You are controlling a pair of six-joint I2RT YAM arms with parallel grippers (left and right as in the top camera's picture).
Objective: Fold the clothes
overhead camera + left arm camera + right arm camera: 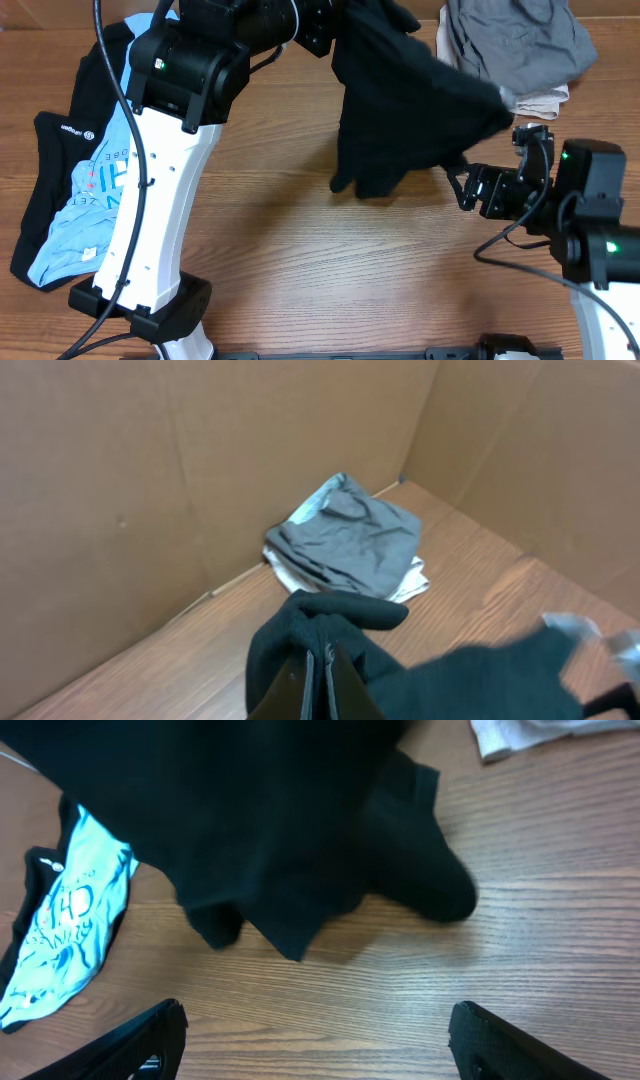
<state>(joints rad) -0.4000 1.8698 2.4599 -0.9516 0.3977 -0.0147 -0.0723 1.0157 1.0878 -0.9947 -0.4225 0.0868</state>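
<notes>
Three groups of clothing are noted, left to right.

Far left: a light-blue printed tee (85, 215) lies crumpled on a black logo garment (55, 150). Both are unfolded on the tabletop (280, 270).

Centre: the left jaws are clamped shut on a bunched edge of the black shirt (400, 110) and hold it raised. The shirt hangs in a loose mass, its lower edge at or just above the tabletop; contact cannot be confirmed.

Right: the right jaws stand wide open and empty, just beside the shirt's lower right edge.

Far right: a folded grey pile (515, 45) rests near the hanging shirt.

Risks:
- The shirt hangs from one point only, so it may twist or slip free.
- The right jaws may close on several layers or miss the edge.
- A swinging hem may drag across the grey pile and disturb it.
</notes>
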